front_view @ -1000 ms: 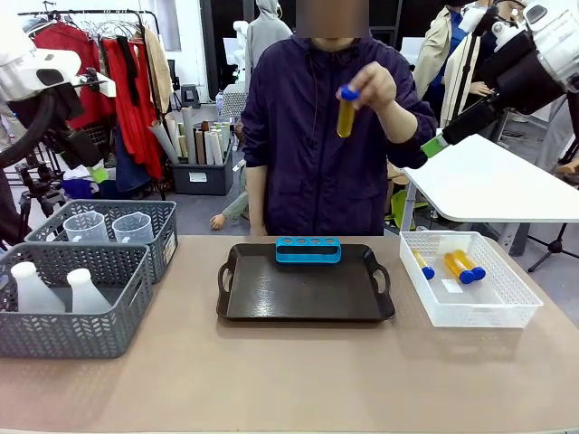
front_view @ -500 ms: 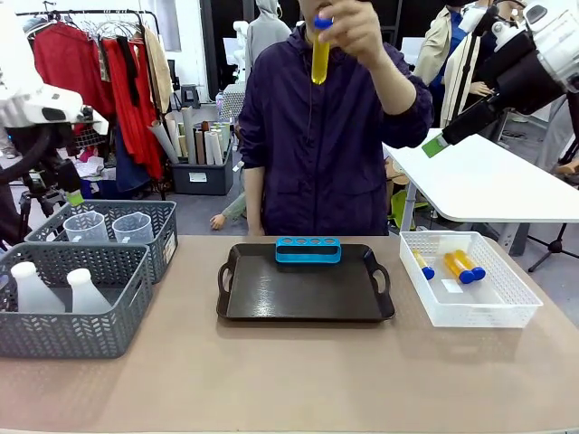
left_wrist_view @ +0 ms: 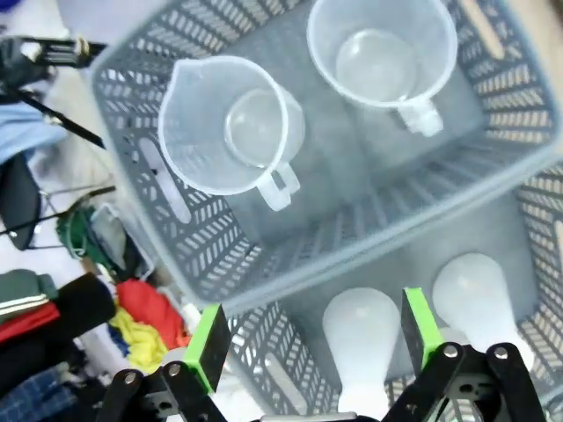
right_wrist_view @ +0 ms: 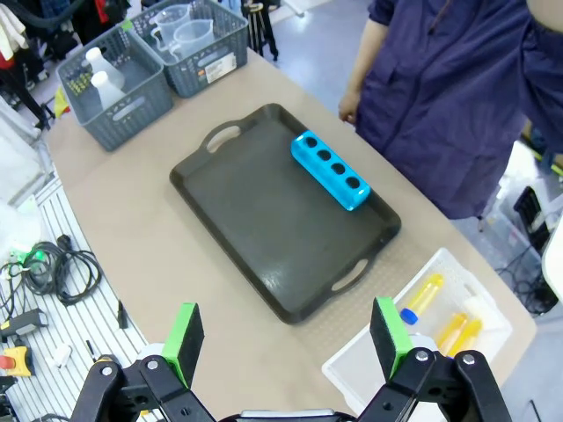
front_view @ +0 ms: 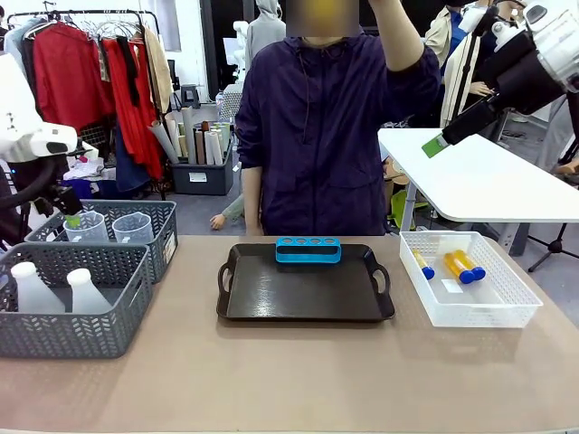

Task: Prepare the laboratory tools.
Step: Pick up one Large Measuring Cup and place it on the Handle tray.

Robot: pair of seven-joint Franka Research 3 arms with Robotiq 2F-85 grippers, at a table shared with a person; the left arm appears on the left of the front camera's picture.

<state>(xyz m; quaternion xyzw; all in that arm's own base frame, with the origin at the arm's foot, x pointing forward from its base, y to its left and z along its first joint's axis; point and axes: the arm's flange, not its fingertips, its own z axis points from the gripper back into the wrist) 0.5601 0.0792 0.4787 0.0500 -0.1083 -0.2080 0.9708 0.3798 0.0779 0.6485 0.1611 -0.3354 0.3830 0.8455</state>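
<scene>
Bright, even light, left wrist seemingly blurred

Front cam sits at the robot's edge of the table (front_view: pixel 289 380), facing straight across at the person (front_view: pixel 317 136). Left wrist cam looks down close over the grey baskets (left_wrist_view: pixel 123 114). Right wrist cam's way up high, overlooking the black tray (right_wrist_view: pixel 255 220) that front cam shares.

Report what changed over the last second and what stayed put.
The person's arm carried the test tube up from chest height to the picture's top edge, where the tube can no longer be made out. The left gripper, open, came down over the grey basket holding the measuring jugs. The right gripper, tray and basketed tubes stayed as they were.
</scene>
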